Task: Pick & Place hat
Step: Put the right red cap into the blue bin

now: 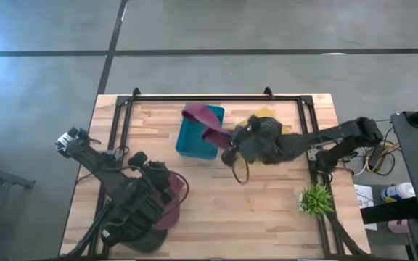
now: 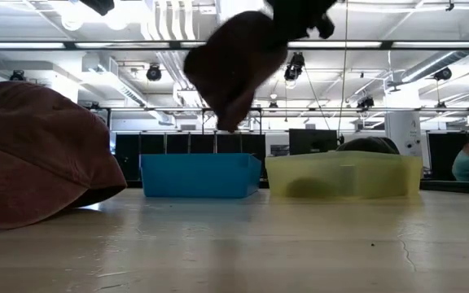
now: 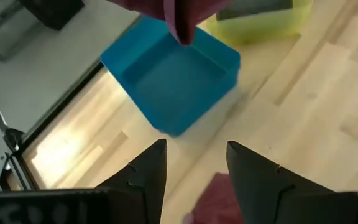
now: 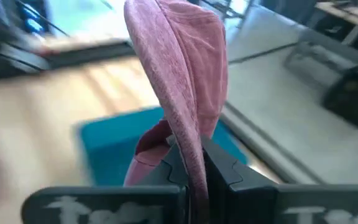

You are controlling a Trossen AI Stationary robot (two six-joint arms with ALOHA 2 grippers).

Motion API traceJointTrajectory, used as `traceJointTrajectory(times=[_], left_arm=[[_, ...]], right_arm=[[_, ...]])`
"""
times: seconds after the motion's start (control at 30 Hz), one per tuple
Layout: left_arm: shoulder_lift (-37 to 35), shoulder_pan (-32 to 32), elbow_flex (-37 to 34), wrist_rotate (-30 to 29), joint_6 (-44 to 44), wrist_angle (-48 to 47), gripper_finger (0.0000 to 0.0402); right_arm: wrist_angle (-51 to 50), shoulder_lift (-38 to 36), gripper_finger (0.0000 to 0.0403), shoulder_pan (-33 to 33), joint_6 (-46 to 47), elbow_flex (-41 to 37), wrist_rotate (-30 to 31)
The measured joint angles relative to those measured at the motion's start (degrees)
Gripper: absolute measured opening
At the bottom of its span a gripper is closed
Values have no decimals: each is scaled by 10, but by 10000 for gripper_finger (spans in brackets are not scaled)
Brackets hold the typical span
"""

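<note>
A maroon-pink hat hangs in the air over the blue bin, in my right gripper, which is shut on it. The low view shows this hat well above the blue bin. A second maroon hat lies crown up on the table near the left arm and looms large in the low view. My left gripper is open and stays above this second hat, apart from it. My right gripper pinches the hat between its two fingers at a folded part of the rim, with more than one layer of cloth in the jaws. The fingers reach in from the table's right. The hat is lifted clear and its crown extends past the fingertips over the blue bin.
A yellow bin stands to the right of the blue bin, mostly under the right arm in the high view. A small green plant sits near the table's right edge. A black frame runs along the table's edges. A person sits far behind the table.
</note>
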Motion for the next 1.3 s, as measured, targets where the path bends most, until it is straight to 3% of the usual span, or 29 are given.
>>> traceJointTrajectory(times=[0.2, 0.33, 0.43, 0.6, 0.87, 1.03, 1.2, 1.3], left_arm=[[-55, 0, -23, -37, 18, 1, 161], [-132, 1, -68, -75, 26, 23, 161], [-195, 5, -107, -96, 43, 56, 161], [-281, 9, -163, -121, 100, 121, 161], [-354, 32, -202, -152, 187, 166, 161], [-377, 45, -214, -167, 213, 166, 161], [-383, 47, -214, -167, 217, 167, 161], [-381, 47, -214, -167, 217, 168, 161]], right_arm=[[5, 35, 13, -84, -142, 4, -29], [7, 106, 13, -107, -242, 51, -34], [-21, 177, 13, -116, -265, 113, -24], [-169, 299, 13, -119, -222, 255, 31], [-473, 434, 13, -114, -46, 465, 40], [-538, 473, 13, -97, -62, 553, 65], [-560, 468, 13, -77, -57, 585, 82], [-560, 442, 13, -67, -20, 594, 44]])
